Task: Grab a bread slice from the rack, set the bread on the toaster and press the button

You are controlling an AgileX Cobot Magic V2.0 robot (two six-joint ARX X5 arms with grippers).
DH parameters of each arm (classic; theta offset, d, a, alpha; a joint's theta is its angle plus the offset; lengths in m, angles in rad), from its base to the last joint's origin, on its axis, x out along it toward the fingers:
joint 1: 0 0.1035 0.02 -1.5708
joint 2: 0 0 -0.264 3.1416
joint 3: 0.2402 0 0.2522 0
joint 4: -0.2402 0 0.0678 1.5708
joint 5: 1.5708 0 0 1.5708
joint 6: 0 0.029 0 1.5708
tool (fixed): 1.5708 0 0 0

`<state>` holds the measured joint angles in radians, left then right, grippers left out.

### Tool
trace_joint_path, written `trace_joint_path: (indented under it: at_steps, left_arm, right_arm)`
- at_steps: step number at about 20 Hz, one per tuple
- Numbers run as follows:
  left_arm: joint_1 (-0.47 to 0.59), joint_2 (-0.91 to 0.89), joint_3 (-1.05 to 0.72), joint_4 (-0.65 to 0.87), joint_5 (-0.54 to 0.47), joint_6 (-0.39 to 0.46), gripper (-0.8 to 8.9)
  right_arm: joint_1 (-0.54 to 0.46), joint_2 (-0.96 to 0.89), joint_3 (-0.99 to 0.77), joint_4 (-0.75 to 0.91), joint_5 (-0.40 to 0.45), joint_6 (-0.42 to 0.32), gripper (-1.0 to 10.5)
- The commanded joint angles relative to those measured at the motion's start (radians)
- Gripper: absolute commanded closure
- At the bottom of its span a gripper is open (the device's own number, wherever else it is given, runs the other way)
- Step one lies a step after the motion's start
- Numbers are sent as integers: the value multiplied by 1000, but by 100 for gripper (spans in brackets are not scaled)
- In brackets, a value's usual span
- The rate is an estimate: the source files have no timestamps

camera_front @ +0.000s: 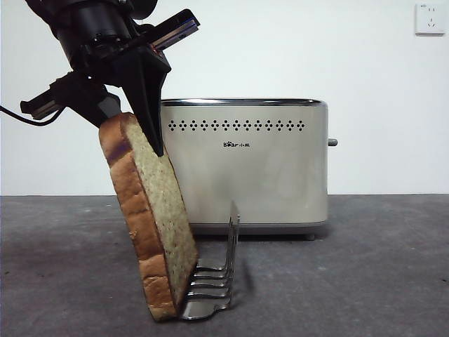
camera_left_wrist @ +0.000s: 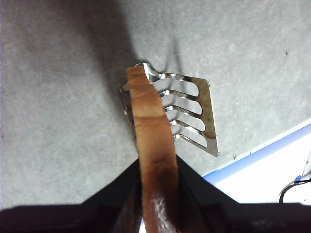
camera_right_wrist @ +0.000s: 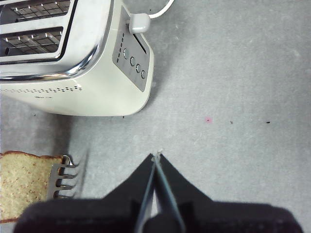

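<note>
My left gripper is shut on the top of the slice of bread, which hangs tilted with its lower end at the silver rack. In the left wrist view the brown crust of the bread runs up between my jaws, above the rack. The cream toaster stands behind the rack, its grey button projecting from its right side. My right gripper is shut and empty, hovering over the table beside the toaster; the button, the bread and the rack show there too.
A white wall socket is on the wall at the upper right. The toaster's two slots are open at the top. A row of small round controls sits on its narrow side. A white cable leads away from it.
</note>
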<state>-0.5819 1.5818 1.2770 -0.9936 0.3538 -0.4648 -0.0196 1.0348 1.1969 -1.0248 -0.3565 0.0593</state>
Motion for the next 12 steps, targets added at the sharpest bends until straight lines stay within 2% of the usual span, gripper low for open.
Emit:
trace_joint_path:
  at_steps: [1, 6, 12]
  left_arm:
    - [-1, -19, 2, -5, 4, 5, 734]
    - [1, -60, 52, -33, 4, 13, 734]
    - [1, -60, 312, -185, 4, 107, 734]
  right_arm:
    - [1, 2, 3, 2, -3, -9, 947]
    - [1, 2, 3, 2, -3, -9, 947]
    - [1, 2, 3, -11, -3, -9, 947]
